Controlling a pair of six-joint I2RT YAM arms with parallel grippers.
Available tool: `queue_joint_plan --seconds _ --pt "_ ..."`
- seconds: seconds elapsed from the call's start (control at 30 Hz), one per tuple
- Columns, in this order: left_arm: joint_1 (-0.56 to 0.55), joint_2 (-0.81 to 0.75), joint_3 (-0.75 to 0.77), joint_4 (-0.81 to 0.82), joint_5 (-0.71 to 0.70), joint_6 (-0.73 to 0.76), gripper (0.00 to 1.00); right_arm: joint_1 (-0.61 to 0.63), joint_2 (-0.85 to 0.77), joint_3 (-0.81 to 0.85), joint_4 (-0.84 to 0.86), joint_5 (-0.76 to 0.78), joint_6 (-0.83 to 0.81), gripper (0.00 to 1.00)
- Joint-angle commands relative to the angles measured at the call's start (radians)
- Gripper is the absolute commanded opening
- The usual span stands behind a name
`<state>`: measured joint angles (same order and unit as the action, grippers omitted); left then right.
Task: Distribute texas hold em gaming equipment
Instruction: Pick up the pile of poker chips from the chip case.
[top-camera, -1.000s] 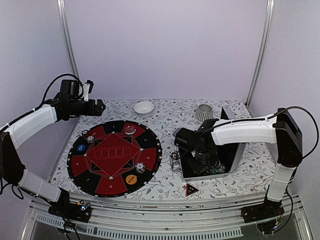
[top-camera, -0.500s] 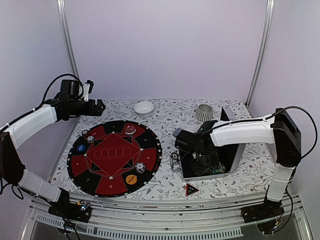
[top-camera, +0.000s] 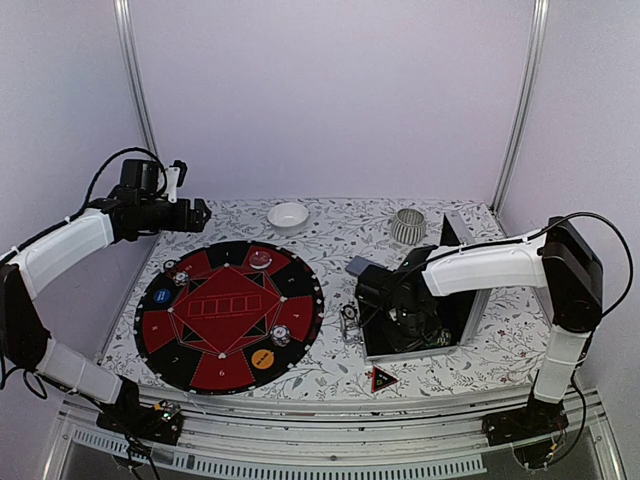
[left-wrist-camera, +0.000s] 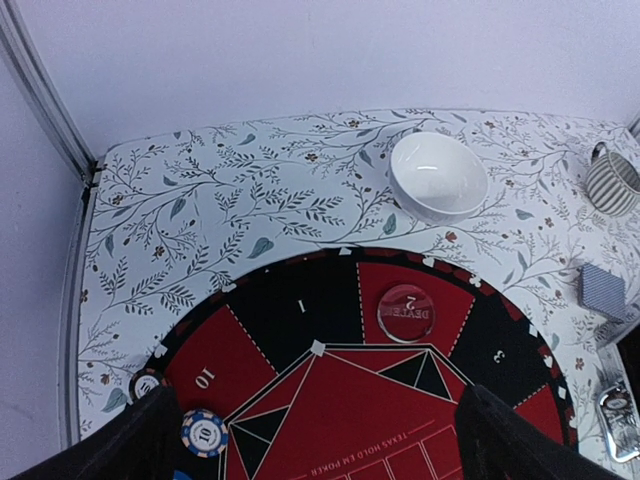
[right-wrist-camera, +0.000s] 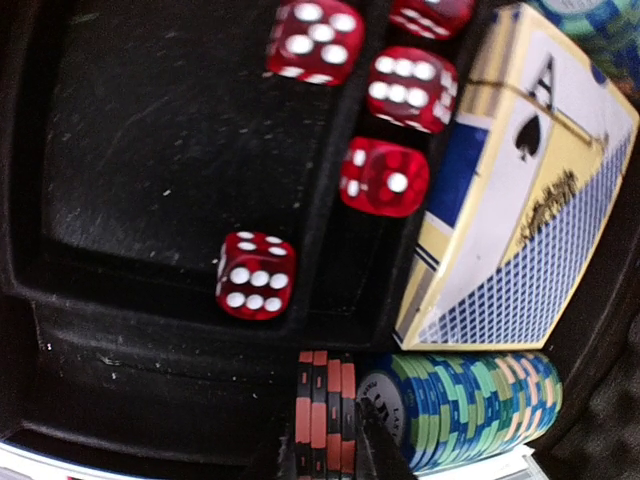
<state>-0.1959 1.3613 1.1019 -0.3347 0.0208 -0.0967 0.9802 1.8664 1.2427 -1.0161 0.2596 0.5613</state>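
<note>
Between the right fingers (right-wrist-camera: 386, 452) stand red-black chips (right-wrist-camera: 325, 415).

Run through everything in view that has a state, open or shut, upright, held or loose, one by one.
left gripper: open, empty, raised.
right gripper: inside the case, straddling the red-and-black chips; grip unclear.
case: open.
white bowl: upright, empty.
red dice: loose in the case.
dealer button: flat on the mat.
red triangular marker: flat on the table.
</note>
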Motion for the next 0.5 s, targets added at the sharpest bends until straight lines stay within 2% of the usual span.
queue_joint_plan --seconds 0.0,0.23,0.37,0.47 --pt "-0.015 -0.040 -0.013 -0.005 0.036 0.019 0.97 -0.019 -0.020 -0.014 0.014 -0.013 0.002 0.06" --pt "-0.105 -0.130 -0.048 0.080 0.118 0.118 0.94 -0.071 -0.160 0.050 0.017 -0.075 -0.051 0.03" --pt "-0.276 -0.196 -0.079 0.132 0.207 0.275 0.91 -0.110 -0.273 0.116 0.045 -0.157 -0.108 0.03" --pt "-0.453 -0.249 -0.127 0.193 0.229 0.435 0.91 -0.116 -0.340 0.137 0.137 -0.307 -0.178 0.03"
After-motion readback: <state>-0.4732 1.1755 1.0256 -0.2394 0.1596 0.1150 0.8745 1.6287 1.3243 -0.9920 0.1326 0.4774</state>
